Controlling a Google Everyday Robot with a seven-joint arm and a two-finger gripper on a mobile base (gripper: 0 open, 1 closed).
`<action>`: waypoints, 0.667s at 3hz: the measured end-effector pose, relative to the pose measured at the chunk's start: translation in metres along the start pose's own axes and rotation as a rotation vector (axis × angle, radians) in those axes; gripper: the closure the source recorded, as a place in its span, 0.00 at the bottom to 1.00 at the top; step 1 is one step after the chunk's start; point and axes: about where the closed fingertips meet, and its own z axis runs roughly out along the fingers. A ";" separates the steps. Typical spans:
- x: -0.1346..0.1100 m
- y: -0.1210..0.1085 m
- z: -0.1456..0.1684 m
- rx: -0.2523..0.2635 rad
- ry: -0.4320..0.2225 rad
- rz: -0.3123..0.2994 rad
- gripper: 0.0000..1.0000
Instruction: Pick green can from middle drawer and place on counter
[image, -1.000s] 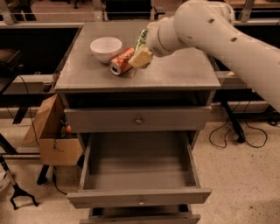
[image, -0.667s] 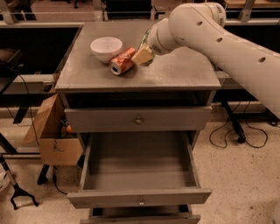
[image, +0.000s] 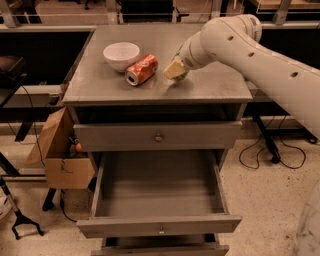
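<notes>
The green can (image: 179, 54) is between the fingers of my gripper (image: 175, 69), and only slivers of green show past the yellow finger pad (image: 173, 70). The gripper sits low over the counter (image: 100, 85), right of centre, with the can at or just above the surface; I cannot tell whether it touches. The middle drawer (image: 160, 226) is pulled out and nothing lies in it.
An orange-red soda can (image: 141, 69) lies on its side just left of the gripper, next to a white bowl (image: 121, 55). The top drawer (image: 158, 136) is shut. A cardboard box (image: 62, 155) stands left of the cabinet, and cables lie on the floor at the right.
The gripper has moved a little right and down toward the counter, away from the orange-red can. Bowl, soda can and drawers have not moved.
</notes>
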 end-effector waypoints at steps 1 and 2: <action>0.007 0.005 0.007 -0.078 -0.039 0.017 0.35; 0.002 0.005 0.007 -0.082 -0.051 -0.032 0.12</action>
